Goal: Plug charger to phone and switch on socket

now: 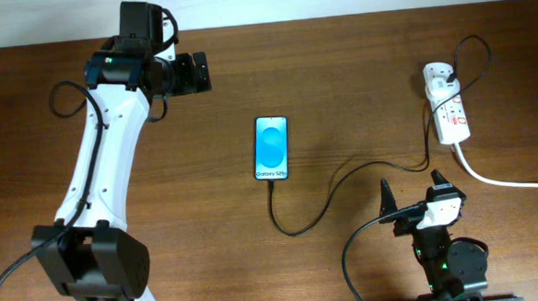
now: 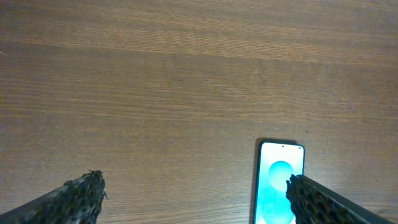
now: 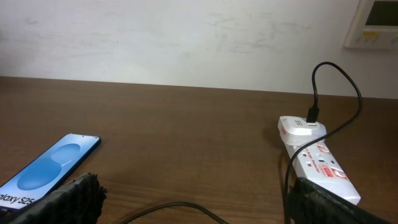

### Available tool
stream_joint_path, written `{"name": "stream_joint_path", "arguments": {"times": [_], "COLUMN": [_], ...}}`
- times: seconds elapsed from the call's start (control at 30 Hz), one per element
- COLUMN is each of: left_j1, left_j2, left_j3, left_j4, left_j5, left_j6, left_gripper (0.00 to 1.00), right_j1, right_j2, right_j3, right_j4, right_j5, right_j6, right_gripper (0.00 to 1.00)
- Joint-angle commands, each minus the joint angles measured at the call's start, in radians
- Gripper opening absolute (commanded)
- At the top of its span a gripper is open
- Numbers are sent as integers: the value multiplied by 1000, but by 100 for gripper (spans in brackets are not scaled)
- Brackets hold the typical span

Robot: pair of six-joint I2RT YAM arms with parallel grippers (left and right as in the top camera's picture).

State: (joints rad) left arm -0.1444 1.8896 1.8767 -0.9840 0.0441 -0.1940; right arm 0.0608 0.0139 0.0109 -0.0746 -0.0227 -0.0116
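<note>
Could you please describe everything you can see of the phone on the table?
The phone is a slim rectangle with dark edges and a lit blue screen showing a darker oval and black "Galaxy S25" lettering at one end. It lies flat, screen up, on the wooden table. The thin black charger cable meets its lettered end, seemingly plugged in. The left gripper and right gripper are both apart from it.

You are looking at a phone glowing bright blue with a darker oval and black lettering, a black charger trailing over the dark brown, fine-grained table, and a white socket showing red markings.
</note>
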Motion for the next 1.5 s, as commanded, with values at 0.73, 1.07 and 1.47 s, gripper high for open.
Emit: {"name": "stream_joint_path", "arguments": {"times": [0.73, 1.07, 1.47], "left_j1": [3, 3, 10], "left_j2": [-409, -774, -1460], "left_j3": [-477, -876, -1251], "left_j4": [-53, 64, 236], "left_j5": [-206, -214, -193], "left_j6": [8, 9, 35], "left_gripper": [99, 99, 99], "right_j1": [11, 11, 11], "right_j2": [-11, -11, -11], "right_j3": [-5, -5, -5], "right_j4": [-6, -6, -6], "right_j5": [13, 13, 12], "right_j6": [-7, -7, -7], "right_gripper": [98, 98, 98]}}
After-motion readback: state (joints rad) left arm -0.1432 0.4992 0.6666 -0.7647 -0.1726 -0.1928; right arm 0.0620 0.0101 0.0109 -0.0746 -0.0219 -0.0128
